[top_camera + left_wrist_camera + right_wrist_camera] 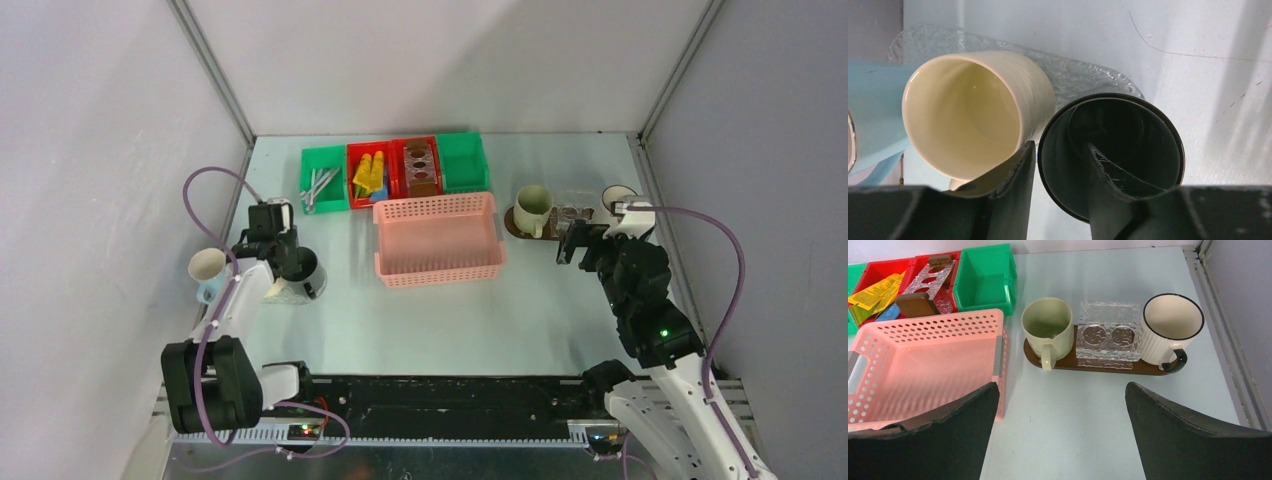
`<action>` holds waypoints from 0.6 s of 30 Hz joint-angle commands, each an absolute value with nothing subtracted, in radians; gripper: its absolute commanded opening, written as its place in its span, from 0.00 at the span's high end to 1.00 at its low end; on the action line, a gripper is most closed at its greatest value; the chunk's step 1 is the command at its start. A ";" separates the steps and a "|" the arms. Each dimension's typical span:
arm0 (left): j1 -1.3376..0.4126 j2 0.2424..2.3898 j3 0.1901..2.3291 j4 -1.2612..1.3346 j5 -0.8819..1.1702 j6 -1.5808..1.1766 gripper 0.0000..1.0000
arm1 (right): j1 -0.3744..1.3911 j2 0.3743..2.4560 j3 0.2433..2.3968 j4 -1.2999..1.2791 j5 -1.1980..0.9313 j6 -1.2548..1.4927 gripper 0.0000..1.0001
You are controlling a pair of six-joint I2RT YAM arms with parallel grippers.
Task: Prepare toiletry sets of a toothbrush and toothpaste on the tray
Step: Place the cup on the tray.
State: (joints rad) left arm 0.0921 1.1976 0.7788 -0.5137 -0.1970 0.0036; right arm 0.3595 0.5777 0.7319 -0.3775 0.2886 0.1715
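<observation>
My left gripper (297, 268) (1060, 145) is partly open around the wall of a dark mug (308, 277) (1118, 145), one finger outside the rim and one inside. A cream mug (207, 265) (968, 107) stands just left of it. The dark brown tray (512, 224) (1098, 365) at the right holds a pale green-cream mug (532, 207) (1048, 325), a clear glass block (1108, 335) and a white mug (620, 194) (1172, 325). My right gripper (568, 243) (1062, 385) is open and empty, just in front of the tray. Yellow, green and blue tubes (368, 175) (875, 290) lie in a red bin; silvery brushes (320, 187) lie in a green bin.
A pink lattice basket (438, 238) (923, 365) stands mid-table. Behind it are a red bin (422, 165) of clear and brown pieces and a green bin (463, 160) (985, 277). A clear patterned disc (1088, 75) lies under the left mugs, beside a light blue object (873, 110).
</observation>
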 commanded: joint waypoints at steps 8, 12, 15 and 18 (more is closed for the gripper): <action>0.084 1.058 0.805 -0.540 -0.176 -0.100 0.31 | 0.355 0.583 0.732 -0.319 0.294 0.158 0.01; 0.023 1.007 0.829 -0.563 -0.198 -0.223 0.30 | 0.354 0.588 0.734 -0.310 0.290 0.157 0.00; -0.074 0.997 0.845 -0.569 -0.257 -0.307 0.31 | 0.353 0.590 0.734 -0.307 0.286 0.156 0.01; -0.137 1.026 0.858 -0.562 -0.294 -0.405 0.33 | 0.352 0.585 0.734 -0.306 0.287 0.157 0.01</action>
